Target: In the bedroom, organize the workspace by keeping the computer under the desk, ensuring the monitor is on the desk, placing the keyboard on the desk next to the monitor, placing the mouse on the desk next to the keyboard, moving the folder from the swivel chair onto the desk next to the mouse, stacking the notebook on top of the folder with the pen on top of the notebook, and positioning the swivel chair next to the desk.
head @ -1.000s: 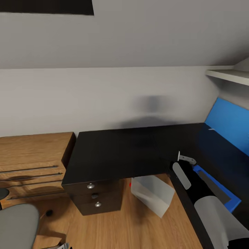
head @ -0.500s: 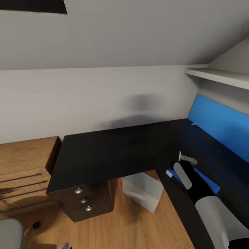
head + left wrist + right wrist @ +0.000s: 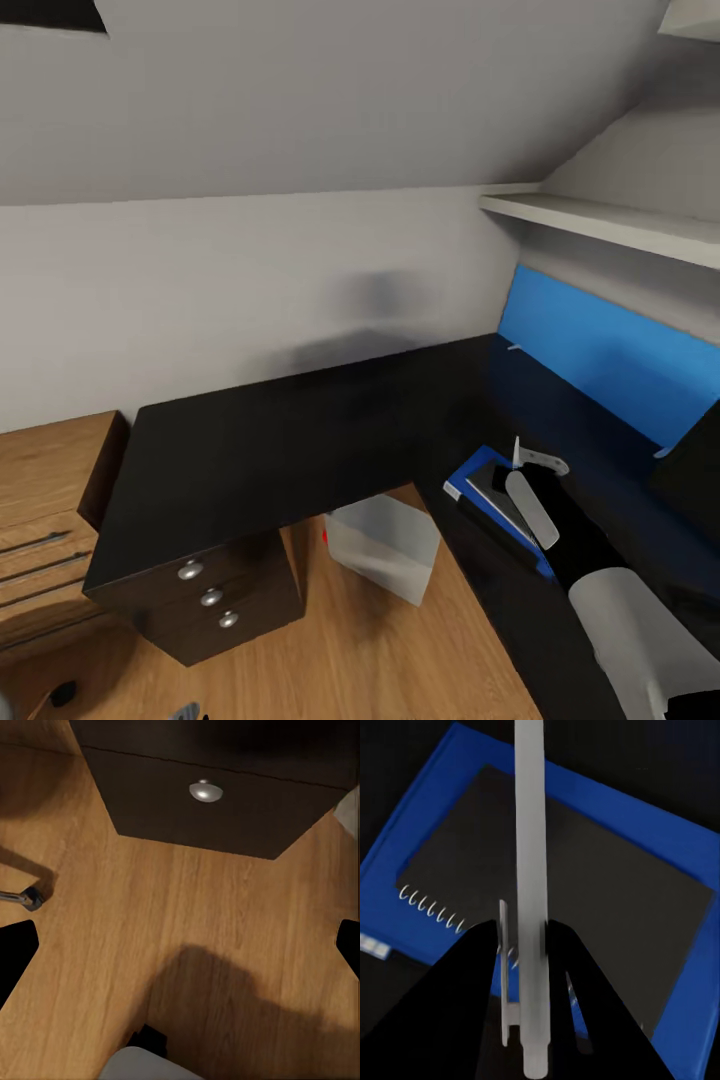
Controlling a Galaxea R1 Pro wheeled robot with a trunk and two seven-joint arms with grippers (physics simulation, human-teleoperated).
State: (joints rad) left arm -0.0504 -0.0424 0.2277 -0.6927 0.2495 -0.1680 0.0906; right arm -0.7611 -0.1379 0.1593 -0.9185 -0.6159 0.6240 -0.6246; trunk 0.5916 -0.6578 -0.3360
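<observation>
Right gripper [image 3: 526,967] pinched shut on thin pale silvery pen [image 3: 529,870], above dark spiral notebook [image 3: 577,900] lying on bright blue folder [image 3: 660,832]; left gripper's fingers [image 3: 15,952] spread wide, empty.

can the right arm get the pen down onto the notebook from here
Probably yes. The right gripper holds the pen directly over the notebook, which lies on the folder, and nothing sits between them.

a bedroom study nook: black desk [image 3: 300,440], wood dresser [image 3: 45,500], sloped ceiling, wall shelf [image 3: 600,222].
</observation>
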